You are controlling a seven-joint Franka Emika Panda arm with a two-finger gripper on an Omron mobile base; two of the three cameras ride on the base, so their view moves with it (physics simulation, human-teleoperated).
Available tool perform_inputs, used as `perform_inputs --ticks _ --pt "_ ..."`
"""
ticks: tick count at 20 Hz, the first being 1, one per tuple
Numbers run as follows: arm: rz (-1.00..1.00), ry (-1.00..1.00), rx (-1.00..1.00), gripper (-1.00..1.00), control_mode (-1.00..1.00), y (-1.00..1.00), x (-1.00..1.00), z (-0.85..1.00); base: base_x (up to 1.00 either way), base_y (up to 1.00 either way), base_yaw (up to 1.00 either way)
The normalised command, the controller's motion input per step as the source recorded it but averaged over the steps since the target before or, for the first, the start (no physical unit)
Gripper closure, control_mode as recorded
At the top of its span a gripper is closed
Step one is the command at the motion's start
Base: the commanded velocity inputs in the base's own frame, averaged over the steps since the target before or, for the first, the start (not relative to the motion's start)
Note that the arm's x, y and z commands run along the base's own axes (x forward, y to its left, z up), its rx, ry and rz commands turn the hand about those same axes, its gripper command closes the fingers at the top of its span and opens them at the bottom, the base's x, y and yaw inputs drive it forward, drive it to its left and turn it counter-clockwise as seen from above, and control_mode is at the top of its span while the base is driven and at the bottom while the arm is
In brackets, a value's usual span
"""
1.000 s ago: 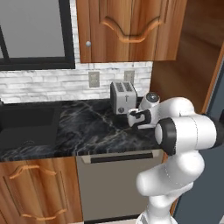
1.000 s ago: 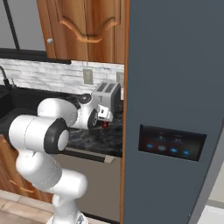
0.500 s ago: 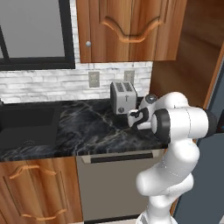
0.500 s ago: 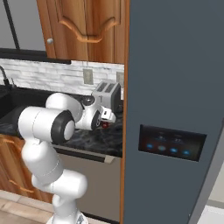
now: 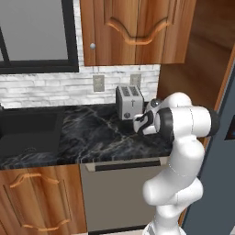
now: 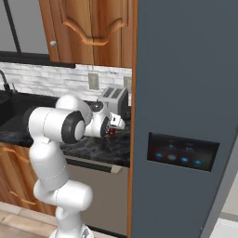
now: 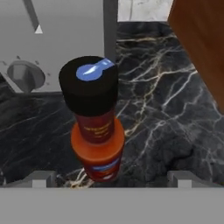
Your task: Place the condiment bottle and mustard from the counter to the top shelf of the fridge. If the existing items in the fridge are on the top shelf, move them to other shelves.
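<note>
On the black counter [image 7: 175, 109], just in front of the toaster [image 7: 52, 43], stands the red sauce bottle [image 7: 97, 140] with its black cap on top. Upright, just ahead of the two fingers of the claw [image 7: 112, 177]. Wide open, holding nothing yet. Seen from the right base view, hovers by the bottle [image 6: 112, 132], close to the closed fridge [image 6: 186, 93].

To do this step well: go down slowly, straight over the bottle. Keep both fingers the same way off on each side. Stop below the cap, around the fat red part. Squeeze gently so no tipping. Mind the toaster behind, probably easy to bump. Then lift straight up.
</note>
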Motion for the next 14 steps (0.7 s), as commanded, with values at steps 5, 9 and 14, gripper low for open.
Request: perform_inputs --ticks 5,9,14 --pt "-0.01 0.00 0.00 -1.00 -1.00 0.00 0.28 -0.10 0.00 0.00 0.00" --pt "-0.01 0.00 0.00 -1.00 -1.00 0.00 0.29 -0.10 0.00 0.00 0.00" --pt "0.00 0.00 0.00 -1.00 -1.00 0.00 0.20 -0.07 0.00 0.00 0.00"
